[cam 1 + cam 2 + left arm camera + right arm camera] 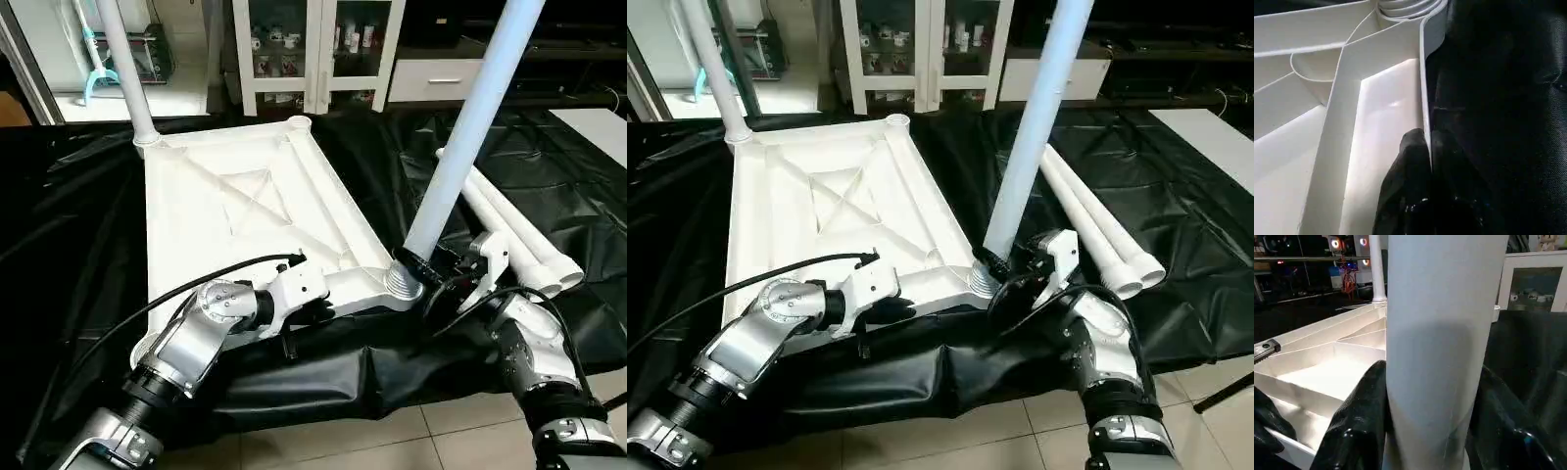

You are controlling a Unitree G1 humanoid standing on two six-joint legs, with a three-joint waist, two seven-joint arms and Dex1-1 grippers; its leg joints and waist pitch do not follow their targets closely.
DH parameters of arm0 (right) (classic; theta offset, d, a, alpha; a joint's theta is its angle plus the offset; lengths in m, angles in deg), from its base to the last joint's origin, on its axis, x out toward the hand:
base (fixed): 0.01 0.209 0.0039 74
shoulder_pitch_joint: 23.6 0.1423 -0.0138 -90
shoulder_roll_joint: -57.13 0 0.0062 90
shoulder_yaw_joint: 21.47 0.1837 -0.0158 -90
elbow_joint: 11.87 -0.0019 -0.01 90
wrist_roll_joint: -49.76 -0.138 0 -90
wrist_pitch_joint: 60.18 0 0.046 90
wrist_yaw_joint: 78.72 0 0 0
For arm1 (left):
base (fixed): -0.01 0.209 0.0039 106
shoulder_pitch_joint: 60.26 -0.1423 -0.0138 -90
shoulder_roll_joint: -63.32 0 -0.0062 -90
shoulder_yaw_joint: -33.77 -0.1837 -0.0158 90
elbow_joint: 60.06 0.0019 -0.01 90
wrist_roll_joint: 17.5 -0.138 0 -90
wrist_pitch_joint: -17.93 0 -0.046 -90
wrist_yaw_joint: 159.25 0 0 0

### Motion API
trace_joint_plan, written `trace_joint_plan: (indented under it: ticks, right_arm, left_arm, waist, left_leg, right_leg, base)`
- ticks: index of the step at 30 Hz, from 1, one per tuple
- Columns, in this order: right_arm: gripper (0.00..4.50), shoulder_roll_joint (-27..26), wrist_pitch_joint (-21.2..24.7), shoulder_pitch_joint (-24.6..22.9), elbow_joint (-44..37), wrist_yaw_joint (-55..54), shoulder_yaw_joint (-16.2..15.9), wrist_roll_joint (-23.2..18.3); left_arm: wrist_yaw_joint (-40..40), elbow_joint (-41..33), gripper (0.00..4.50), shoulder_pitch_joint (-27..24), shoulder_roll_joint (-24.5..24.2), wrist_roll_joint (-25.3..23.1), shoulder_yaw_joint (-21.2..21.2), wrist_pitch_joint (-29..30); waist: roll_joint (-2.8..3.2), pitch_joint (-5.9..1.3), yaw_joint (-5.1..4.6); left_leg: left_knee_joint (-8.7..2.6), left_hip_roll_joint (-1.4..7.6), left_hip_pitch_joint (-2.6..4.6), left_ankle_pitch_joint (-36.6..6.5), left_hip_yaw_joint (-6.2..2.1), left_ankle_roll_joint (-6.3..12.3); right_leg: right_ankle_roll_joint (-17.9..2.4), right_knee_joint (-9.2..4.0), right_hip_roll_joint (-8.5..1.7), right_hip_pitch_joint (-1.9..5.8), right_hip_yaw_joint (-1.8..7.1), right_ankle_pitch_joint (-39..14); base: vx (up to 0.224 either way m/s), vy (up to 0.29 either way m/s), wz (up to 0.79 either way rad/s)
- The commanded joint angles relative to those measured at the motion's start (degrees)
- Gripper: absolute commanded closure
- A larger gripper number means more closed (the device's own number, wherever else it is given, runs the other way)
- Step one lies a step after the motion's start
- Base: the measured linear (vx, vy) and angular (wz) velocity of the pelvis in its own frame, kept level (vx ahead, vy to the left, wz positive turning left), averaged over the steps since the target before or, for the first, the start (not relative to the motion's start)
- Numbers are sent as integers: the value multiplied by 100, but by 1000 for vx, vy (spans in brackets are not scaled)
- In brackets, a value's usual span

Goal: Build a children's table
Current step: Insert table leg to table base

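The white tabletop (235,196) lies upside down on black cloth, X-ribs up. One leg (122,59) stands in its far left corner socket. A second leg (460,147) leans over the near right corner socket, with its threaded end (400,281) showing just above the socket. My right gripper (429,269) is shut on this leg just above the thread, a black finger (1361,416) on each side. My left gripper (1427,142) is shut on the thin near rim of the tabletop. Two loose legs (509,230) lie on the cloth to the right.
The black cloth (69,245) hangs over the near edge above a tiled floor (392,441). A white glass-door cabinet (313,49) stands behind. A white surface (598,127) lies at the far right. The far right corner socket (297,124) holds nothing.
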Motion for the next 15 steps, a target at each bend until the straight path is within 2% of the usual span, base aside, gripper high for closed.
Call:
trace_joint_plan:
  ticks: [1,7,8,10,11,12,13,14,15]
  right_arm:
    - [264,15,188,-633,668,-73,-408,690]
    - [264,-59,89,-762,593,-159,-374,677]
    - [264,-69,79,-768,598,-205,-360,662]
    - [264,-113,38,-767,616,-500,-338,697]
    - [264,-157,19,-696,685,-940,-314,789]
    - [264,-204,21,-579,788,-1426,-280,884]
    - [264,-204,21,-579,788,-1426,-280,884]
    - [264,-312,82,-294,1003,-2331,-216,1037]
    - [264,-396,155,-110,1119,-2818,-205,1116]
  left_arm:
    - [90,96,450,-43,-100,-151,-25,23]
    - [93,103,450,-29,-93,-135,-13,87]
    - [113,101,450,-25,-79,-130,-3,136]
    - [202,83,450,-24,-26,-104,52,321]
    - [356,72,450,-5,63,-79,141,589]
    - [573,86,450,36,190,-53,260,859]
    - [573,86,450,36,190,-53,260,859]
    - [1127,193,450,170,527,7,561,1338]
    - [1524,306,450,277,769,57,782,1530]
  waist:
    - [48,-44,-76]
    - [37,-47,-75]
    - [75,-38,-70]
    - [55,-31,-87]
    - [56,-29,-85]
    - [81,-10,-101]
    - [73,-6,-111]
    - [178,12,-105]
    - [126,27,-167]
  left_leg:
    - [-617,416,114,-2765,-305,-207]
    - [-622,416,100,-2617,-277,-162]
    - [-633,419,98,-2611,-281,-164]
    - [-644,423,100,-2737,-288,-216]
    - [-643,421,113,-2768,-285,-230]
    - [-660,421,112,-2764,-286,-341]
    - [-667,417,108,-2822,-299,-357]
    - [-673,404,118,-2959,-323,-408]
    - [-679,402,105,-3042,-308,-449]
  right_leg:
    - [-922,-527,-272,-136,163,-2345]
    - [-1012,-517,-261,-122,179,-1996]
    - [-1028,-514,-261,-123,179,-1968]
    - [-1001,-526,-262,-129,174,-2133]
    - [-987,-537,-262,-144,176,-2187]
    - [-980,-528,-256,-160,177,-2192]
    - [-947,-538,-253,-154,169,-2291]
    - [-870,-542,-266,-166,170,-2455]
    - [-863,-559,-245,-185,157,-2524]
  base:
    - [0,0,0]
    - [0,0,0]
    - [0,0,0]
    - [0,0,0]
    - [0,0,0]
    - [0,0,0]
    - [0,0,0]
    - [0,0,0]
    - [0,0,0]
